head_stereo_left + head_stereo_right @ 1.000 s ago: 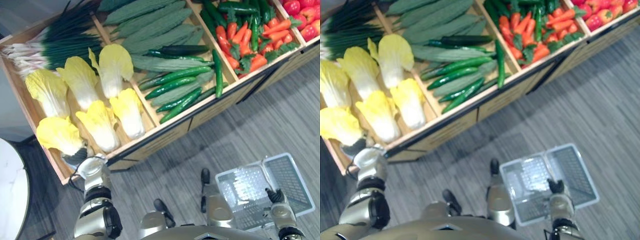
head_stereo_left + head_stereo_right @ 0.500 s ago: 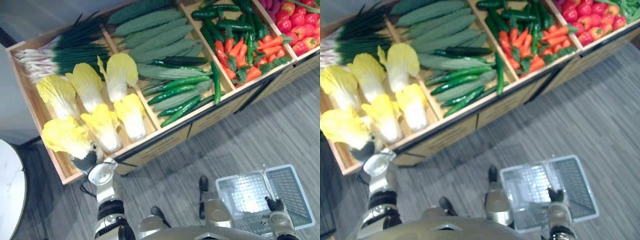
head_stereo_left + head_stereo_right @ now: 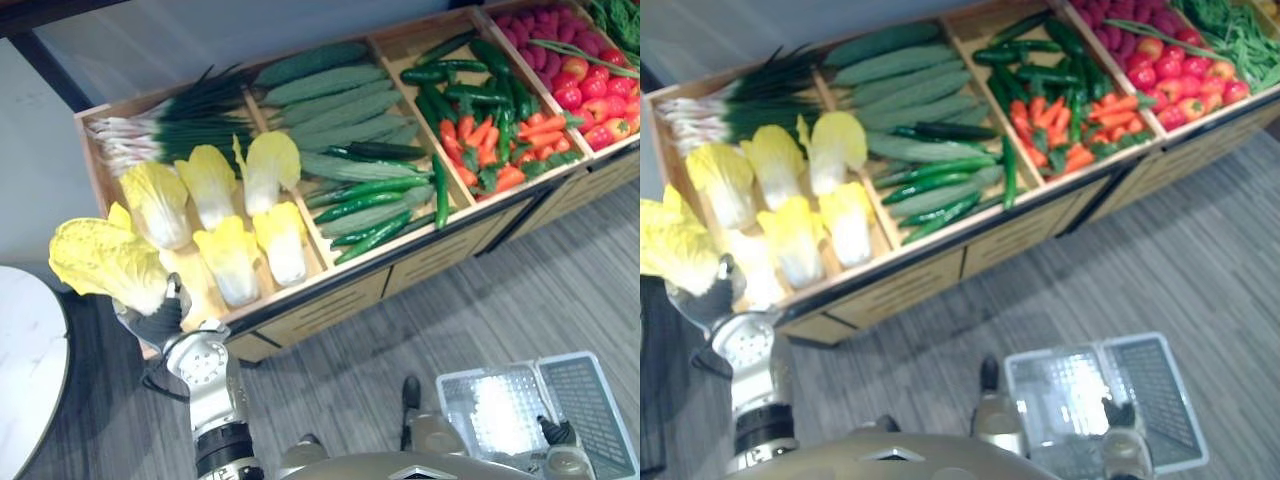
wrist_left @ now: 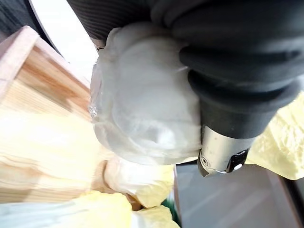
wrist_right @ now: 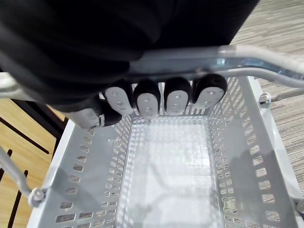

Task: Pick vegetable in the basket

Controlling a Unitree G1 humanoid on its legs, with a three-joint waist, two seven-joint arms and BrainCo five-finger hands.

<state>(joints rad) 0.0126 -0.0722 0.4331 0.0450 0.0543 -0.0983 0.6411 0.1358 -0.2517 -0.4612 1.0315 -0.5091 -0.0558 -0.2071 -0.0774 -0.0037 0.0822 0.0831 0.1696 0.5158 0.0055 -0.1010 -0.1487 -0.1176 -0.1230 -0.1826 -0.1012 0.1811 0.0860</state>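
Observation:
My left hand [image 3: 152,322] is shut on the white base of a yellow-leafed cabbage [image 3: 103,262] and holds it in the air just off the left front corner of the wooden produce stand [image 3: 330,290]. In the left wrist view the cabbage's pale stalk end [image 4: 142,99] fills my hand's curled grip. My right hand [image 3: 556,433] is shut on the metal handle [image 5: 228,59] of a grey plastic basket [image 3: 600,400], held low at the right above the floor. The basket's mesh bottom [image 5: 171,166] has nothing in it.
The stand's left bin holds several more cabbages [image 3: 230,215] and green onions [image 3: 170,125]. Further right lie bitter gourds [image 3: 330,100], cucumbers [image 3: 370,195], carrots [image 3: 490,150] and red apples [image 3: 580,85]. A white round table [image 3: 25,370] stands at the left.
My left hand has lifted the front-left cabbage out of the bin, up and to the left. The camera has tilted, so the whole stand sits lower and further right in view.

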